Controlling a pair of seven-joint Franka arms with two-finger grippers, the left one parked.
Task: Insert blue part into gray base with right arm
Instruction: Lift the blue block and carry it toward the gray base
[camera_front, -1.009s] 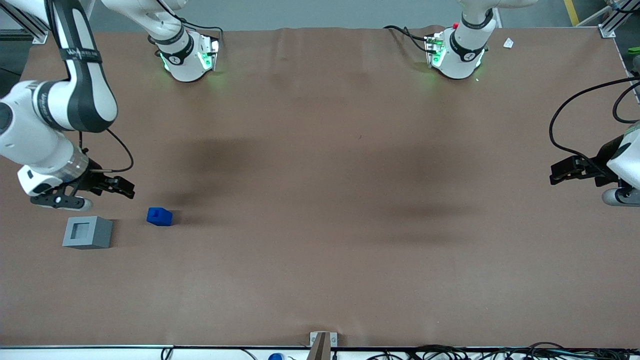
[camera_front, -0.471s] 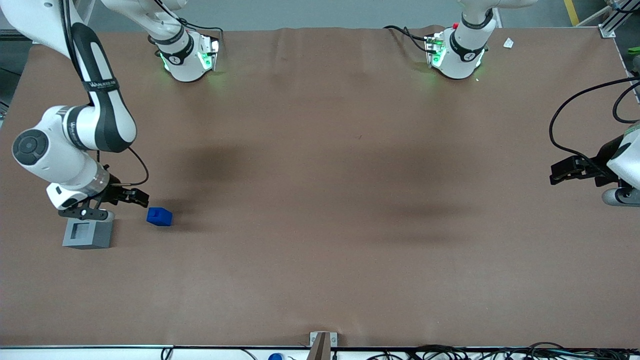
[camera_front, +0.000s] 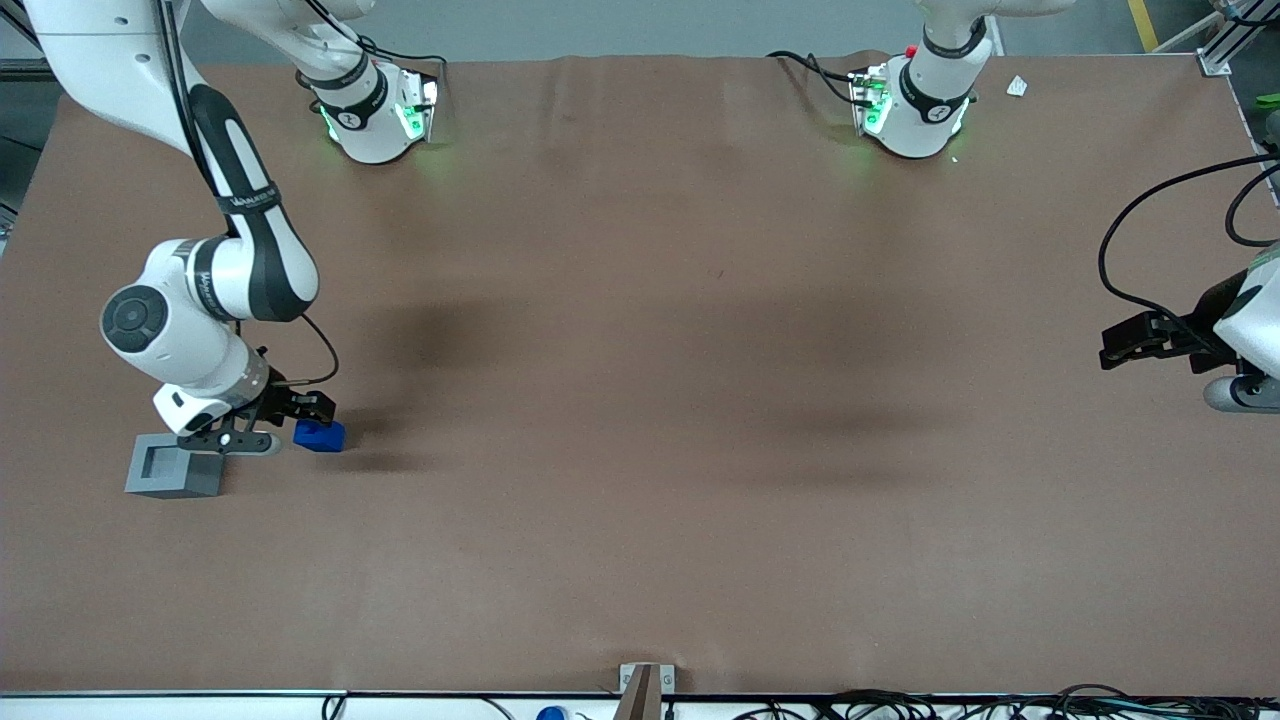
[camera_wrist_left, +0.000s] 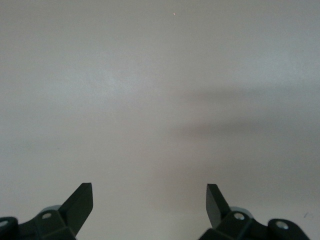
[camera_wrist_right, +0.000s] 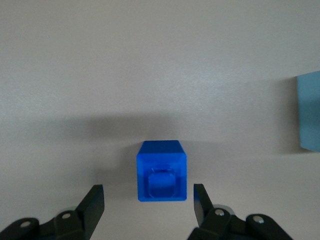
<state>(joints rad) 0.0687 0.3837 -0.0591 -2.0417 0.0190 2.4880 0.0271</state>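
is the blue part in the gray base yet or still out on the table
Out: the blue part sits on the table beside the gray base, recess empty. The open claw is above it.

Brown table (camera_front: 640, 400) with just the blue part (camera_front: 320, 436) and gray base (camera_front: 175, 471) sitting near each other, apart.

The end effector (camera_front: 285, 417) hangs over the blue part.

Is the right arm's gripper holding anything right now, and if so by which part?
Nothing is held. The gripper is open, its fingers apart from the small bright blue plastic block, which sits on the table.

One blue part (camera_front: 320, 436), one gray base (camera_front: 175, 467), and one gripper (camera_front: 300, 412) above the part.
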